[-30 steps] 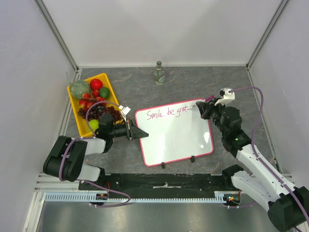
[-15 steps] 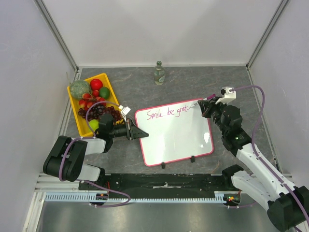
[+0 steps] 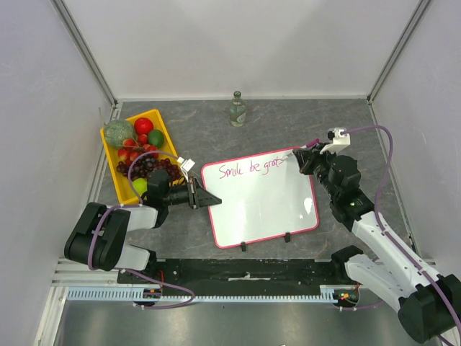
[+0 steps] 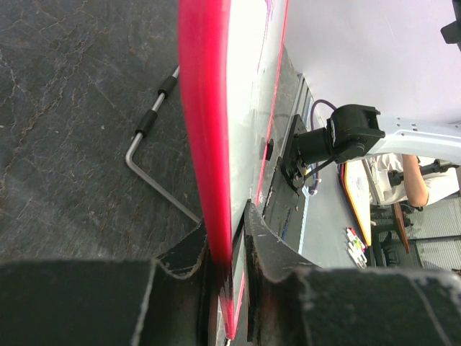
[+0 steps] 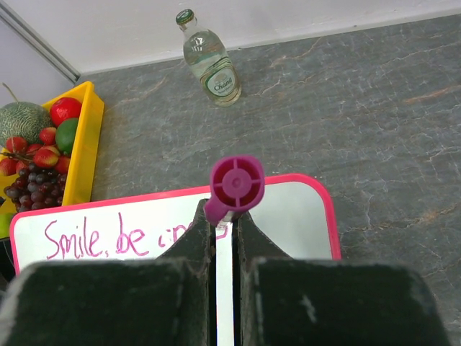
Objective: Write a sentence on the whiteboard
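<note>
Inspected tabletop: dark grey, marbled with pale veins, matte. Enclosed on three sides by plain white wall panels set in aluminium corner posts; slotted metal rail along the near edge, by the arm bases. Found whiteboard propped at a slant on the middle of the surface, slightly turned, pink-red rim all round, two black clips on its near edge. Noted sentence in thin magenta cursive along the far edge of the board, legible as "Smile. be grat", ending by the pen. Left gripper holding the board's left rim, rim pinched between both fingers in the left wrist view. Right gripper closed tight around a magenta marker at the board's far right corner, pointing down at the white face; tip contact hidden by the fingers. Recorded yellow tray of fruit at far left, apart from the board; glass bottle upright near the back wall. Bent metal rod on the tabletop beside the rim
</note>
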